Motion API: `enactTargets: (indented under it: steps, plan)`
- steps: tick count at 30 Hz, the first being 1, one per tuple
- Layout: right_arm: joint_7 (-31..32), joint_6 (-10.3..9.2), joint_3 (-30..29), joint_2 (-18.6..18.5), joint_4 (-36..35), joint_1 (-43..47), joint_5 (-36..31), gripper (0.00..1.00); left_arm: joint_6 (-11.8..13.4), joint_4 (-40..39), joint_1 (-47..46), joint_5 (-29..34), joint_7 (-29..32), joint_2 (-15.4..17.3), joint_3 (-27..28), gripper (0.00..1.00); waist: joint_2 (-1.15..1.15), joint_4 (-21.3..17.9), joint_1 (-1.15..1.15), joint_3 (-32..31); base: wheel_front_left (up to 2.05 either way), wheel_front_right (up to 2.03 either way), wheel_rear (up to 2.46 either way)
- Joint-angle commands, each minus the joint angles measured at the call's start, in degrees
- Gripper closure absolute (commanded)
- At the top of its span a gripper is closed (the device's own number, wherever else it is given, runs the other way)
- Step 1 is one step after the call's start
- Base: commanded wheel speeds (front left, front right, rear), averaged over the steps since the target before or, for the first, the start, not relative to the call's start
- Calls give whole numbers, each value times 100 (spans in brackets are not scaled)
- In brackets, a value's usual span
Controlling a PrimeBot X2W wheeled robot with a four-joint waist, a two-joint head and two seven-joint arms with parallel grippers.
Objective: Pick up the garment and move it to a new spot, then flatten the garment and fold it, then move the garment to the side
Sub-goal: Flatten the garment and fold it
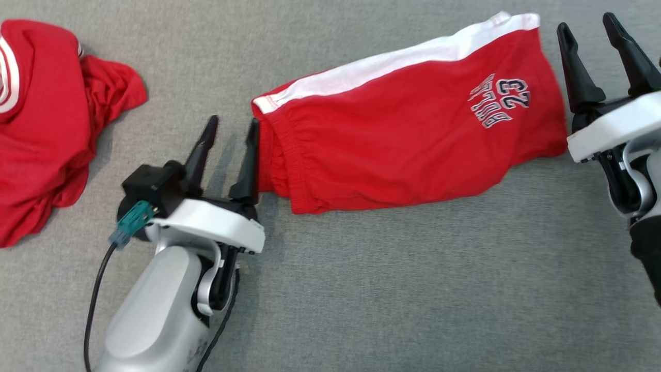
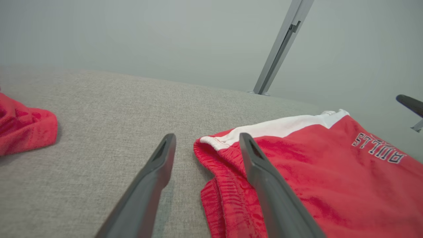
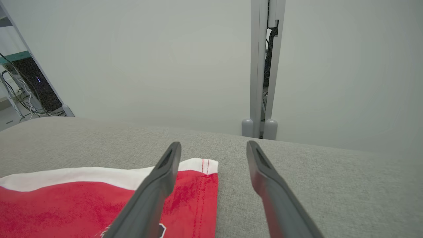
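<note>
The shorts (image 1: 413,129) lie folded on the grey surface (image 1: 361,289). My left gripper (image 1: 232,124) sits at the waistband and my right gripper (image 1: 586,25) beside the hem, both spread wide, holding nothing. I judge the fold done; next I'd withdraw both grippers and leave the shorts lying here.

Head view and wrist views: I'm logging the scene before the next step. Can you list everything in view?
Table: one, grey fabric top, under everything.
Shorts: one, red with white stripe and BULLS 23 print, lying across the table's middle.
Second garment: one, red with white trim, crumpled at the table's left.
Post: one, grey metal, behind the table.
Left gripper: one, dark fingers, open, at the shorts' waistband end.
Right gripper: one, dark fingers, open, beside the shorts' hem end.
</note>
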Motion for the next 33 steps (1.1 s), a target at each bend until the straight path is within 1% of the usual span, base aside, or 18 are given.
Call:
enactTargets:
  steps: [1,4,6,11,16,21,27,33]
  plan:
    - [-39,2,-367,120,-309,311,-210,0,172,-254,193,148,-42,69,152,0,0,-202,0,-250,0,0,0]
    - [-37,2,-852,330,-761,840,-606,0,415,-718,475,426,-49,120,410,0,0,-317,0,-409,0,0,0]
    - [-38,2,-1106,496,-1075,1149,-845,0,504,-963,682,560,-46,157,576,0,0,-391,0,-508,0,0,0]
    - [-39,2,-1473,791,-1590,1884,-1244,0,586,-1252,1045,787,-48,210,831,0,0,-522,0,-706,0,0,0]
    - [-39,2,-1617,980,-1753,2406,-1467,0,697,-1241,1343,935,-43,307,897,0,0,-613,0,-838,0,0,0]
    - [-13,2,-1676,1082,-1825,2684,-1551,0,762,-1210,1591,958,-42,368,943,0,0,-653,0,-907,0,0,0]
    - [53,2,-1765,1128,-1920,2897,-1629,0,797,-1175,1757,921,-15,397,939,0,0,-640,0,-971,0,0,0]
    - [118,2,-1807,1149,-1984,2934,-1653,0,793,-1163,1715,886,30,404,909,0,0,-636,0,-981,0,0,0]
